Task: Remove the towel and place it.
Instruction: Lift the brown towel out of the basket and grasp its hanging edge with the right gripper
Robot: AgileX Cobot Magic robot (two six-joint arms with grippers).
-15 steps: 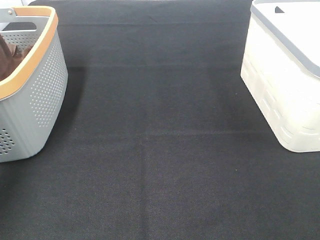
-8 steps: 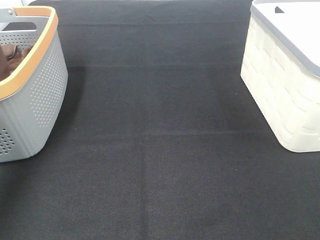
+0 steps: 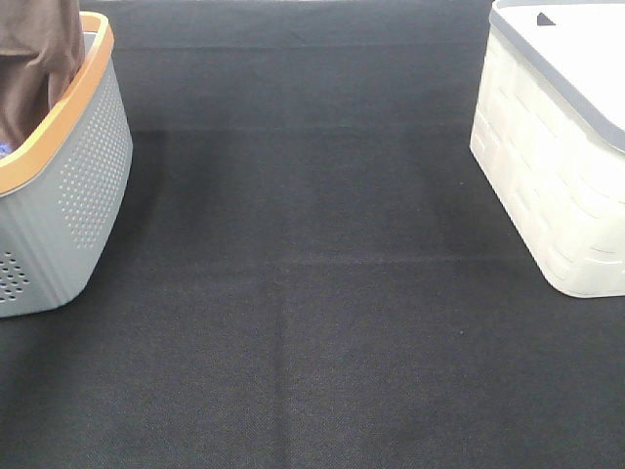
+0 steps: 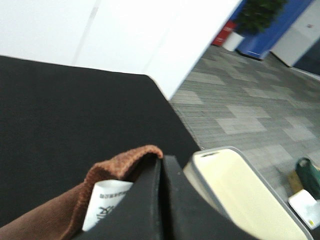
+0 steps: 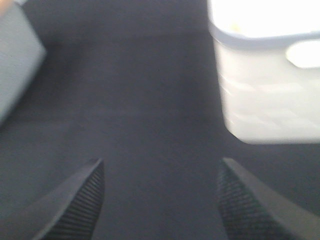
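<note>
The rust-brown towel (image 3: 37, 59) hangs lifted above the grey basket (image 3: 83, 186) at the far left, its lower part still inside the rim. The gripper holding it is above the frame there. In the left wrist view my left gripper (image 4: 161, 165) is shut on the towel (image 4: 107, 172), pinching its hem beside the white tag (image 4: 104, 202). My right gripper (image 5: 160, 197) is open and empty, hovering over the black cloth, with its fingers (image 5: 75, 200) spread wide; it is out of the exterior high view.
A white basket (image 3: 557, 156) with a grey rim stands at the right; it also shows in the right wrist view (image 5: 265, 75) and the left wrist view (image 4: 240, 195). Black cloth (image 3: 312, 293) covers the table. The table's far edge (image 4: 165, 95) drops to the floor.
The towel lay down inside the grey basket; now it has been pulled up and hangs above the rim.
</note>
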